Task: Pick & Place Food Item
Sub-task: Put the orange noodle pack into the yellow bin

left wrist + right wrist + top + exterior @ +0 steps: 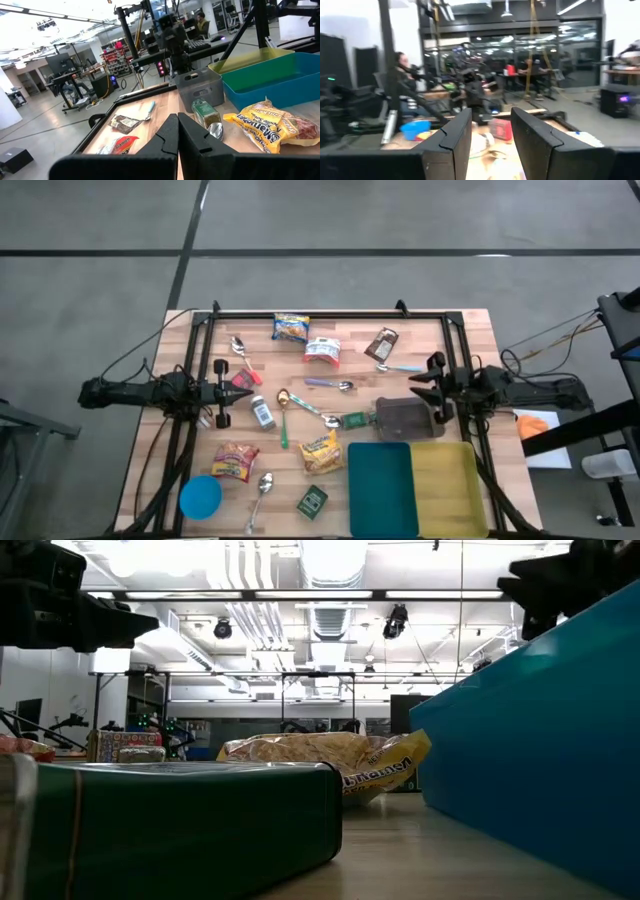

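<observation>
While both arms are hanging above the table edges, the left gripper (177, 131) is sitting pinched together, holding nothing, at the left side; the right gripper (491, 131) is showing its fingers apart and empty, hovering by the grey bin (405, 418); the yellow snack bag (319, 453) is lying mid-table just beside the teal tray (379, 490); the yellow tray (446, 489) is touching it.
</observation>
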{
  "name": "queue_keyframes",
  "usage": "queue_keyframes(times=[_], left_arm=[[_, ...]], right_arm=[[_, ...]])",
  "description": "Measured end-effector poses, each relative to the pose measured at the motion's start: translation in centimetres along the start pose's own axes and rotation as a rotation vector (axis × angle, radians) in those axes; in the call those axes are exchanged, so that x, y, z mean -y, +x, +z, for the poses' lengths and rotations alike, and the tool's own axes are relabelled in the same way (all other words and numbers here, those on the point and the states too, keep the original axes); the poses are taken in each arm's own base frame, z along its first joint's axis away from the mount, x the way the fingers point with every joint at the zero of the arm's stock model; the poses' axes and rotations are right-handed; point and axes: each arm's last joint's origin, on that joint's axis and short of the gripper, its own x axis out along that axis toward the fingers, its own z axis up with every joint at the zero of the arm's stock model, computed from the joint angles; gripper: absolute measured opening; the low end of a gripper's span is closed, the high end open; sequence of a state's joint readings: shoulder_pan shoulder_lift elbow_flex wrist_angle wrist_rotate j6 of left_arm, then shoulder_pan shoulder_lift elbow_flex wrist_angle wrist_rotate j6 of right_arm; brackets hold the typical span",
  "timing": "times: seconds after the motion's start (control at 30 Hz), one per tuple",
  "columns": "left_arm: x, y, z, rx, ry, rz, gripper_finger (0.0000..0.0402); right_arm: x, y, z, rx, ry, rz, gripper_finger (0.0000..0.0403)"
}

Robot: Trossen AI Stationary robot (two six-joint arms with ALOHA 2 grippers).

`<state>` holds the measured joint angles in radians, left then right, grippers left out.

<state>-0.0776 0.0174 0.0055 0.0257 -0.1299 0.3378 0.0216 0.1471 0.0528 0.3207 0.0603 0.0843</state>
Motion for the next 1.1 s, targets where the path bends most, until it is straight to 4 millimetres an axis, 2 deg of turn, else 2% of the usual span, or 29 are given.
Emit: queue_keyframes(times=[0.27,0.6,0.87,1.1], left_arm=[[0.0,0.0,0.0,0.000,0.000,0.000,0.0000],[0.0,0.0,0.0,0.000,0.003,0.000,0.0000],[0.0,0.0,0.0,0.000,0.003,0.000,0.0000],[0.0,0.0,0.0,0.000,0.002,0.000,0.0000]], right_arm=[[-0.2,2.8,2.7,-0.087,-0.103,-0.079,0.0137],[-0.6,9.5,4.0,-0.275,-0.167,-0.120,0.0137],[-0.3,13.9,2.8,-0.529,-0.307,-0.239,0.0137],[-0.2,16.7,0.4,-0.653,-0.355,-0.229,0.0137]])
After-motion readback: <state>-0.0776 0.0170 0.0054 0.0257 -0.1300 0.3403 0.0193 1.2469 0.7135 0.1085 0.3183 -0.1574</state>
